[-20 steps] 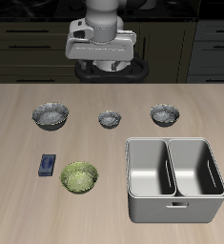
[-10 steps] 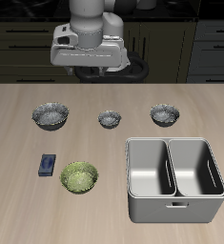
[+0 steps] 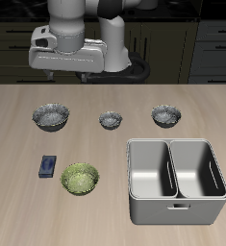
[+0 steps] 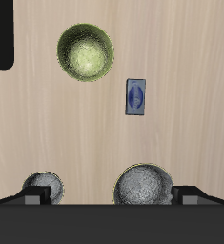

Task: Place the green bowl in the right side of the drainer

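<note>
**Arm Hangs High Over Bowls, Green One Still Waiting**

The robot's tool [image 3: 68, 69] hovers well above the back of the table [image 3: 113, 101], in the upper left of the exterior frame. Its fingers are spread wide at the left and right edges of the wrist view; nothing appears to be carried. The green bowl [image 3: 80, 178] sits untouched near the table's front edge, lower left of centre, just beside a small blue block [image 3: 48, 166]. The drainer [image 3: 177, 207], lower right, has both compartments vacant. Three grey bowls [image 3: 49, 116] line the back. The risk, as I judge it: descending on a grey bowl by mistake, clipping the blue block, or pinching the green rim poorly so it slips.
</note>
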Motion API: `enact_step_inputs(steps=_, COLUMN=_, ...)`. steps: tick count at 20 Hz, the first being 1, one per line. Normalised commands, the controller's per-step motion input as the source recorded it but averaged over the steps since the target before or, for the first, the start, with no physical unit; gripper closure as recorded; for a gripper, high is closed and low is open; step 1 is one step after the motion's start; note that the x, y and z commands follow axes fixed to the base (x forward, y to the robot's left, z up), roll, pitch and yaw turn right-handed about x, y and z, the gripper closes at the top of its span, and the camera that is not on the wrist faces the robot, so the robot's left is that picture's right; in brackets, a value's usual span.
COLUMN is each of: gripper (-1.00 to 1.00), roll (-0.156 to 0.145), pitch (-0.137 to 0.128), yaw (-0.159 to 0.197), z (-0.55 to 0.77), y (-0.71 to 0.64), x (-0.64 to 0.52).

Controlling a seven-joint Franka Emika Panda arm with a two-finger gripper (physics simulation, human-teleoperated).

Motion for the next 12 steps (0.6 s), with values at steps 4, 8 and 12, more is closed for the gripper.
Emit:
enact_step_inputs(steps=4, gripper=-1.0, roll=-0.06, pitch=-0.013, yaw=-0.03, z=0.02, y=-0.36, x=0.25)
enact_step_inputs(steps=8, gripper=-1.0, roll=0.018, pitch=0.02, yaw=-0.026, z=0.05, y=-0.27, x=0.31)
enact_step_inputs(steps=12, gripper=-1.0, roll=-0.06, pitch=-0.02, yaw=-0.013, z=0.06, y=-0.27, x=0.3)
